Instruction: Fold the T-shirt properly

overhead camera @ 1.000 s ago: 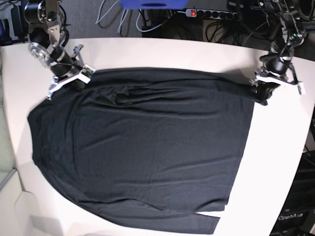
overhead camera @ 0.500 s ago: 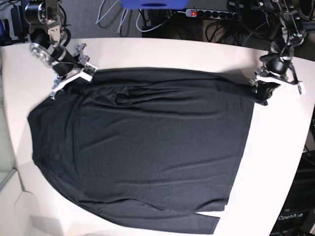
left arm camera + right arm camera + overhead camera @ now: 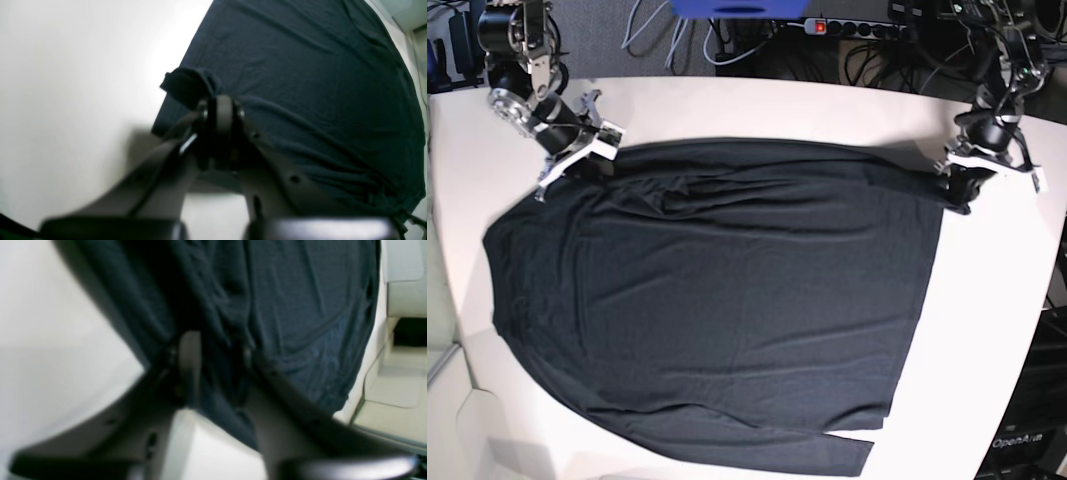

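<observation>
The black T-shirt (image 3: 727,300) lies spread flat on the white table (image 3: 992,330), its hem to the right and a sleeve along the near edge. My left gripper (image 3: 955,192) is at the shirt's far right corner. In the left wrist view, this gripper (image 3: 220,110) is shut on a bunched fold of the T-shirt (image 3: 317,83). My right gripper (image 3: 577,165) is at the shirt's far left corner. In the blurred right wrist view, the right gripper (image 3: 217,360) has its jaws a little apart, with dark cloth of the T-shirt (image 3: 300,306) between them.
Cables and a power strip (image 3: 847,28) run behind the table's far edge, beside a blue object (image 3: 737,8). The table's curved right edge drops off next to dark equipment (image 3: 1037,420). Bare white tabletop (image 3: 757,105) borders the shirt at the back and right.
The right gripper has shifted slightly to the right at the shirt's far left corner, and its jaws widened and then narrowed. The left arm and the shirt's body have not moved.
</observation>
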Motion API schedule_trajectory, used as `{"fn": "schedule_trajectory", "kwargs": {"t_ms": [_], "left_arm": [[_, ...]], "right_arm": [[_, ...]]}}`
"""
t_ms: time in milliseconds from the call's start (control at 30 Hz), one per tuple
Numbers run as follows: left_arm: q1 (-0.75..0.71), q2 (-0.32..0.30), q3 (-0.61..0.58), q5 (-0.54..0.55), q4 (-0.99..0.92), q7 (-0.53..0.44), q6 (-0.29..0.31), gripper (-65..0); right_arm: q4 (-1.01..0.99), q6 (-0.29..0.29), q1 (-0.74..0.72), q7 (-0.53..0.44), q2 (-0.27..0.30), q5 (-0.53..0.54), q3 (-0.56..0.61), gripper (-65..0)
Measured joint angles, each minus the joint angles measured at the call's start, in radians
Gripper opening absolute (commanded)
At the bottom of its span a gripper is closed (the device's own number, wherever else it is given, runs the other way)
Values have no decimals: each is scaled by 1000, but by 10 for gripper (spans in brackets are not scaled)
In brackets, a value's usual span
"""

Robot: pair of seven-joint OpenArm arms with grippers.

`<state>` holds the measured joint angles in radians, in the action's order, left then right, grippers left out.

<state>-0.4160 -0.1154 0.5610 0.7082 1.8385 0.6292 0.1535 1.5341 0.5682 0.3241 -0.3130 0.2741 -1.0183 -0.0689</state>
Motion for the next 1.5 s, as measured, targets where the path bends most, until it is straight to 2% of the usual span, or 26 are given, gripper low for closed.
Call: {"fn": "schedule_trajectory", "kwargs": {"t_ms": [100, 300, 467, 733, 1100, 1333, 1500], "left_arm": [[0, 0, 0, 0, 0, 0, 0, -650], [0, 0, 0, 1, 0, 0, 0, -650], [0, 0, 0, 6, 1, 0, -1, -650], [11, 0, 0, 7, 21, 0, 0, -650], [50, 2, 0, 7, 26, 0, -8, -650], [90, 2, 0, 0, 20, 3, -11, -650], [111, -2, 0, 1, 20, 0, -11, -650]], "right_arm": [[-3, 0, 0, -3, -3, -32, 0, -650], [0, 0, -26, 24, -3, -64, -1, -650], [43, 23, -26, 63, -3, -95, -23, -648], [89, 27, -60, 58, -4, -93, -25, -648], [87, 32, -147, 50, -54, -93, -26, -648], [62, 34, -161, 53, -51, -93, -26, -648], [51, 35, -168, 51, -25, -93, -26, -648]]}}
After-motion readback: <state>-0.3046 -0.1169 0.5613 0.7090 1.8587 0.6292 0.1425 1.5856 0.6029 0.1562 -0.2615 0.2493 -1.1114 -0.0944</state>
